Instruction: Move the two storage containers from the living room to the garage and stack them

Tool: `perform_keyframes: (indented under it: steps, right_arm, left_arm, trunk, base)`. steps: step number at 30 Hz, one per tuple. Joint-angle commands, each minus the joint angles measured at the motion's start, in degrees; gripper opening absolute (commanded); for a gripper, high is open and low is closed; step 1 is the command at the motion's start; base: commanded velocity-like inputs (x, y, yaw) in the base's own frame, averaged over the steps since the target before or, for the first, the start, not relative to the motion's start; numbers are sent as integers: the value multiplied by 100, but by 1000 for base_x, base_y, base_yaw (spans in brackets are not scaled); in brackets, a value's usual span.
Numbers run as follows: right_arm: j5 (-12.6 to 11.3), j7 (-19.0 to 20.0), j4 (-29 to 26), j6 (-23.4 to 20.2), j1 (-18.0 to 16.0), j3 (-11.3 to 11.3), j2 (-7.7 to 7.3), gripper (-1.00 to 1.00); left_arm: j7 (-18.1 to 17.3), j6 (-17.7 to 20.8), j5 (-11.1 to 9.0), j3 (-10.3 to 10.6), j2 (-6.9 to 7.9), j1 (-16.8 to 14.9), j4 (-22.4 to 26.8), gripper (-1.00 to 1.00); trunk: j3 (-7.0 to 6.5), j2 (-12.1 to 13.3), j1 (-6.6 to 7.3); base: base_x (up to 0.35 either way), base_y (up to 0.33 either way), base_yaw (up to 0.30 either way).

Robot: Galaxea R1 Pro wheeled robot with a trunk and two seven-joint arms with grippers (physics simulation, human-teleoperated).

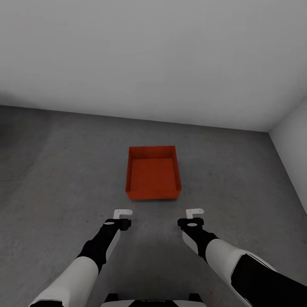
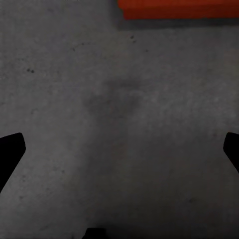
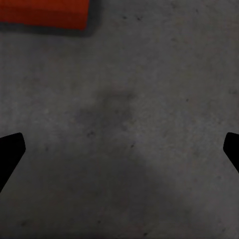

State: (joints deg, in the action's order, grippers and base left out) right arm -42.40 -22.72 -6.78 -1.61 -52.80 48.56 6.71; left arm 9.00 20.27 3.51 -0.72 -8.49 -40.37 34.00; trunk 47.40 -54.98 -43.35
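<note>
One bin (image 1: 152, 178) on concrete floor (image 1: 64, 179), just ahead of and between left gripper (image 1: 123, 212) and right gripper (image 1: 194, 211). Both sets of jaws spread wide, holding nothing. Orange-red, open-topped, plain tapered walls, empty. Probably light and stiff, likely smooth-sided; best pinched at opposite rims, one gripper per side.

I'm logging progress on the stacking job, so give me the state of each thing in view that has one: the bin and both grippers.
Storage container: upright on the grey floor, open top, empty, nothing stacked on it.
Left gripper: open, empty, short of the container's near wall.
Right gripper: open, empty, short of the container's near wall.
</note>
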Motion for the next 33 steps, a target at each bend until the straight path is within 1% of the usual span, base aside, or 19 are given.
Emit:
perform_keyframes:
  steps: [1, 9, 18, 33]
  right_arm:
    - [-40, -31, -4, -16, -3, 49, 3, 100]
    - [-47, -40, 6, 1, -3, 49, 14, 100]
    - [-49, -40, 10, 124, -3, 49, 21, 100]
    - [-49, -40, 10, 135, -3, 49, 23, 100]
  left_arm:
    - [7, 33, 36, -7, -3, 1, 10, 100]
    - [13, 30, 36, -7, -3, -1, 10, 100]
    - [14, 30, 36, -7, -3, 0, 10, 100]
    - [27, 30, 36, -7, -3, 1, 10, 100]
  trunk:
    - [4, -3, -1]
    - [-20, -3, -1]
    - [-96, -3, -1]
    - [-229, -3, -1]
  base:
    - [0, 0, 0]
    - [0, 0, 0]
    - [0, 0, 0]
    - [0, 0, 0]
